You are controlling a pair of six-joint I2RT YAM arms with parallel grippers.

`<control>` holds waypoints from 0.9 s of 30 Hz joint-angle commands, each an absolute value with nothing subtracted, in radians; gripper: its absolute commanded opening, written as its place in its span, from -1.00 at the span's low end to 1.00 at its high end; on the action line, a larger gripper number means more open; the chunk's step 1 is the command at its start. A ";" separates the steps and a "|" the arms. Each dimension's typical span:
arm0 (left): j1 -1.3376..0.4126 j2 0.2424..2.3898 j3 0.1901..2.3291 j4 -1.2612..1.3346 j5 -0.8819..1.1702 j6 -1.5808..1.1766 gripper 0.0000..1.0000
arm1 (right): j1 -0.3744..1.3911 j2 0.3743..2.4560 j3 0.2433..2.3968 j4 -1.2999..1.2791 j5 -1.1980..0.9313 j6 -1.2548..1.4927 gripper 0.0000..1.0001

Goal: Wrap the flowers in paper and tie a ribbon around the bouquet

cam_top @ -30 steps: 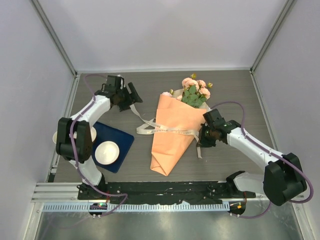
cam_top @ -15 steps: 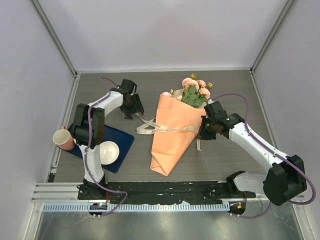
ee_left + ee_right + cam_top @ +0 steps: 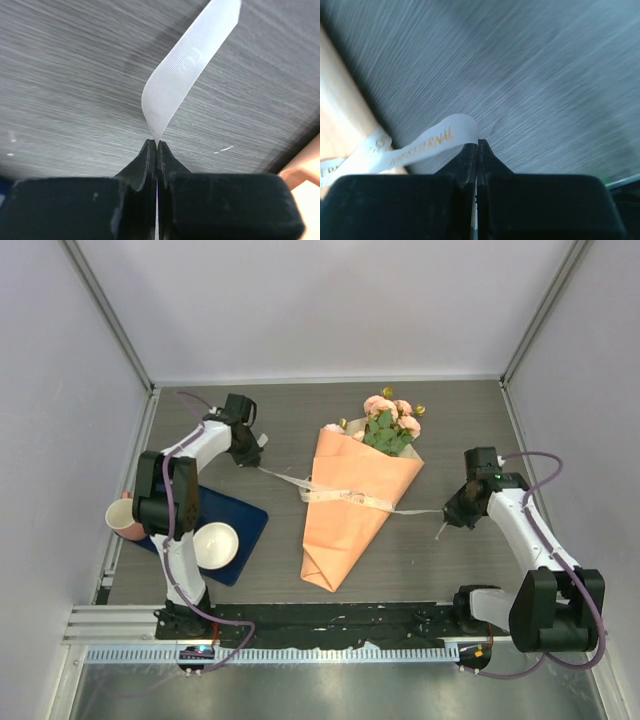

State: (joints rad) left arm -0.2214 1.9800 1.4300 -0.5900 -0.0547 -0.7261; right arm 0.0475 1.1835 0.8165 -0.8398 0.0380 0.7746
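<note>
Cream ribbon (image 3: 345, 497) stretches across the orange-wrapped bouquet (image 3: 350, 535); left gripper (image 3: 156, 145) and right gripper (image 3: 478, 142) each pinch one end.

Overhead cam on whole table (image 3: 450, 560); wrist cams close, ribbon (image 3: 185, 75) shared.

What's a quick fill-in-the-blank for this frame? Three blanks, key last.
1. The cream-white fabric ribbon lies across the paper cone, which is ____ in colour.
2. The left fingers and the right fingers are each ____ on a ribbon end.
3. The round white bowl sits on a flat tray that is dark ____.
Missing: orange; shut; blue.
</note>
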 commanded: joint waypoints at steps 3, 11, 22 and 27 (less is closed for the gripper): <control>-0.204 1.862 1.408 -0.614 -0.048 -0.785 -1.00 | -0.025 1.207 0.804 -0.844 0.260 0.854 -0.99; -0.204 1.845 1.313 -0.551 0.060 -0.792 -1.00 | -0.041 1.275 0.749 -0.701 0.333 0.730 -0.12; -0.206 1.789 1.249 -0.483 0.208 -0.871 0.58 | 0.017 1.098 0.717 -0.755 0.014 0.918 0.40; -0.244 1.697 1.157 -0.451 0.209 -1.050 0.64 | 0.158 1.085 0.701 -0.703 0.078 1.262 0.40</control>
State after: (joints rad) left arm -0.2123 1.8004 1.2076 -0.5045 0.1780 -0.9005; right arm 0.0776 1.0992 0.7067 -0.7586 0.0830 0.9703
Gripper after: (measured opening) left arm 0.807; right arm 0.697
